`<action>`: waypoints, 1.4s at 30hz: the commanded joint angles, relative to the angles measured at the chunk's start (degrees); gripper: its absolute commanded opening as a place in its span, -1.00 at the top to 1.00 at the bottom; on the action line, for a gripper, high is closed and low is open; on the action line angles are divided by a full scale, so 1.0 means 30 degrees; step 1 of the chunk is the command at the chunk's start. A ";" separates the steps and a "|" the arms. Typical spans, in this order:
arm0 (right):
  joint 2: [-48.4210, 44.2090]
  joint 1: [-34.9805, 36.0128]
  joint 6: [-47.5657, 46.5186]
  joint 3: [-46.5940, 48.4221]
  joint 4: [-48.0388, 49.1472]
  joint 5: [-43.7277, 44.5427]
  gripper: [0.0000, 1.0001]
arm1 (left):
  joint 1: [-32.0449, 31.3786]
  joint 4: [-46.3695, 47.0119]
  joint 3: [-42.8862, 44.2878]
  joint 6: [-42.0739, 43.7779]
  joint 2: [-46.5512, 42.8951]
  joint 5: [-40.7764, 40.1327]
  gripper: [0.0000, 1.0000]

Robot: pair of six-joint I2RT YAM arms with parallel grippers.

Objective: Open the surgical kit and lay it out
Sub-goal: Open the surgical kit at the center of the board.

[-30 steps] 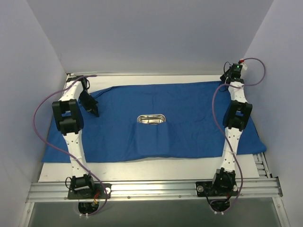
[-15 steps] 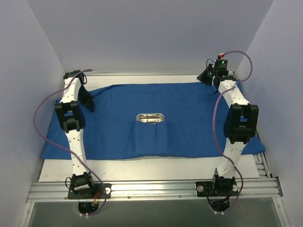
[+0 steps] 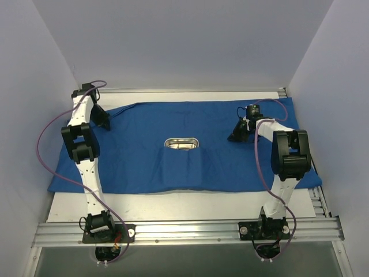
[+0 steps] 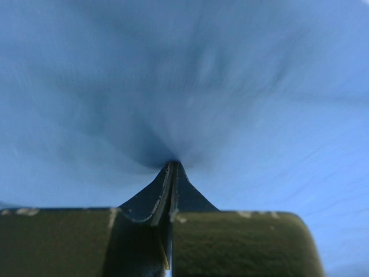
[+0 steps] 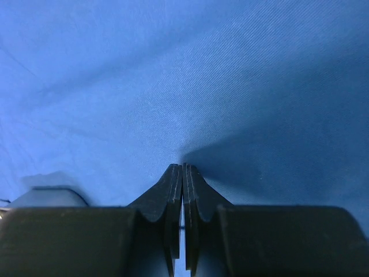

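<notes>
Blue cloth wrap (image 3: pixel 219 164): spread wide across the counter (image 3: pixel 173 205).
Steel tray (image 3: pixel 181 142): sits on the cloth at its middle.
Left hand (image 4: pixel 172 173): at the far-left cloth corner, closed, pressing on the cloth.
Right hand (image 5: pixel 183 170): over the right part of the cloth, fingers pressed together, holding nothing.

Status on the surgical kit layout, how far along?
Done: the blue wrap is opened into a wide sheet. In hand: the left gripper is shut and pressing on it at the far-left corner. The right gripper is shut over the right side, grasp unclear. Remaining: the steel tray sits mid-sheet with a fold at its near edge, and no instruments are visible.
</notes>
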 commanded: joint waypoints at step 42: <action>0.1341 0.0558 0.1058 -0.1376 -0.1647 0.1717 1.00 | 0.1640 0.7236 0.3656 -0.1973 0.2876 0.3547 0.95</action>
